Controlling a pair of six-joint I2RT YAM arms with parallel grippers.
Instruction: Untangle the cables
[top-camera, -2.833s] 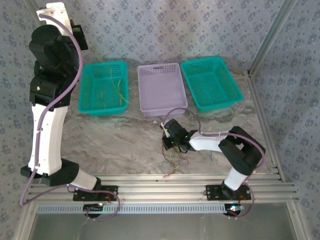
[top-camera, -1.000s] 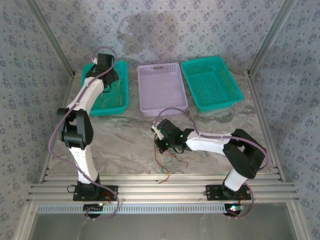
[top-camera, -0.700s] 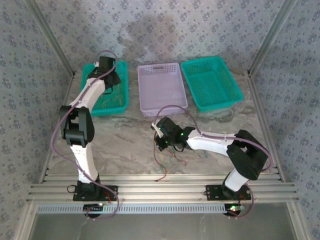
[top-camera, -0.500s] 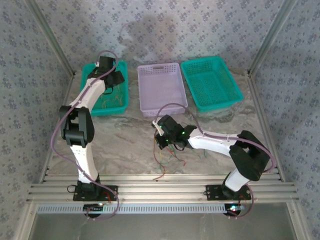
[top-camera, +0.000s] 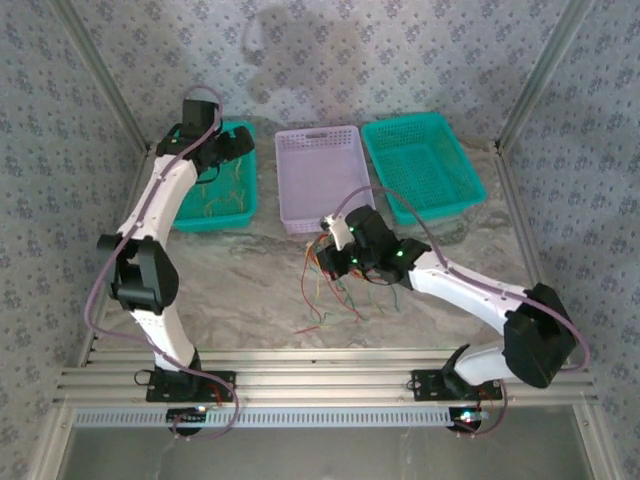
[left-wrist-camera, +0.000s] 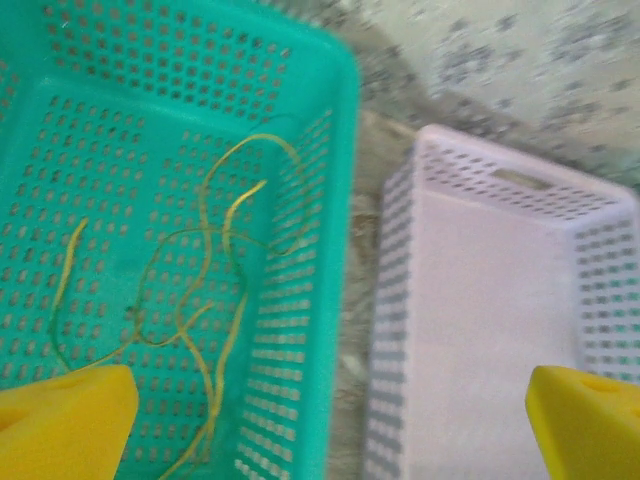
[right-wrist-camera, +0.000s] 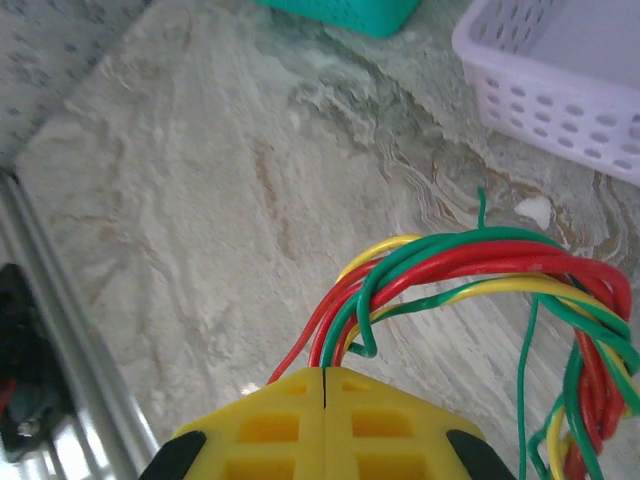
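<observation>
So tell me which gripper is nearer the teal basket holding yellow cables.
Left. The left gripper hangs open over that teal basket; the right gripper is shut on the cable bundle above the table, in front of the lilac basket.

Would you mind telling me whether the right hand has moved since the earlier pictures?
Yes. The right hand, shut on the cables, has moved away from the arm bases, toward the purple basket.
</observation>
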